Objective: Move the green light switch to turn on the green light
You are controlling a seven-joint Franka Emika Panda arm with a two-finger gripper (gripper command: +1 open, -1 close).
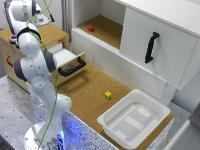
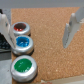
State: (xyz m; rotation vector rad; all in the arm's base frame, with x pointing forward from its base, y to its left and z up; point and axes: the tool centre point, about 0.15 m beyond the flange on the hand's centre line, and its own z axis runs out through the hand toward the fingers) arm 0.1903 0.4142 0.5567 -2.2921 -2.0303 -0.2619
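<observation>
In the wrist view, the green light switch [image 2: 22,66] is a round green button in a silver housing on a cork surface. It is last in a row with a blue button [image 2: 21,44] and a red button [image 2: 20,27]. My gripper [image 2: 36,44] is open and empty above the cork, its fingers [image 2: 68,30] spread wide. The buttons lie near one finger, and the green one is off to the side of the gap. No lit lamp shows. In the exterior view my arm [image 1: 35,65] hides most of the buttons.
A wooden box [image 1: 52,34] stands under my hand, with an open drawer with a black handle [image 1: 72,67]. A yellow block [image 1: 108,95] lies on the cork table. A white bin [image 1: 132,117] sits at the front edge. A red block [image 1: 91,28] sits in the cabinet beside a door with a handle [image 1: 151,47].
</observation>
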